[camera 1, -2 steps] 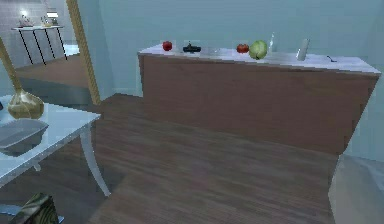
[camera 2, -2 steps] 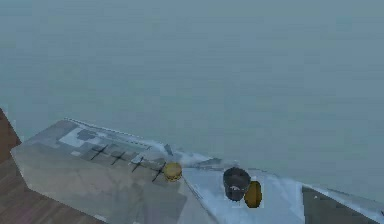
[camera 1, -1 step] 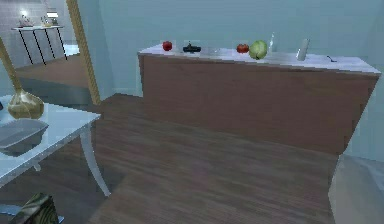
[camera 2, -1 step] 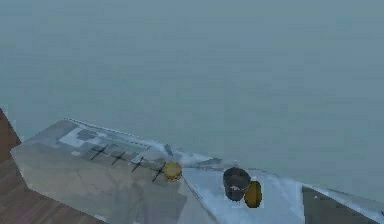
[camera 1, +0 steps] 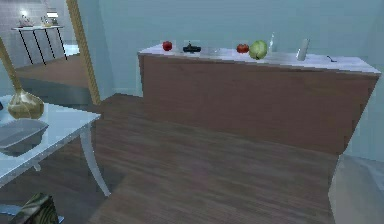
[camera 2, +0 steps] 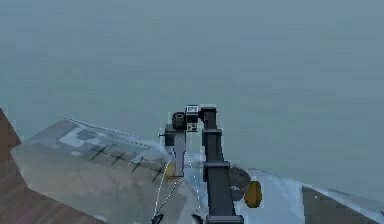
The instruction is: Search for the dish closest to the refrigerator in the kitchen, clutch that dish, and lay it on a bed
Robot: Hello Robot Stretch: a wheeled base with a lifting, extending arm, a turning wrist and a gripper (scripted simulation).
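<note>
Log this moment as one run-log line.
view: kitchen counter | on it: green round thing, red fruit | gripper: by pale surface | holding: cannot tell

A home kitchen is being indicated by a brown counter (camera 1: 250, 100), red fruit (camera 1: 167, 45) resting on its top.

i can read no word, number, brand or sign from here. the two small white squares (camera 2: 193, 110) at the far end of the arm (camera 2: 215, 165) carry black marks, but i can't make them out as letters or digits. the pale surface (camera 2: 90, 170) under the arm has dark strokes on top, too blurred to read.
</note>
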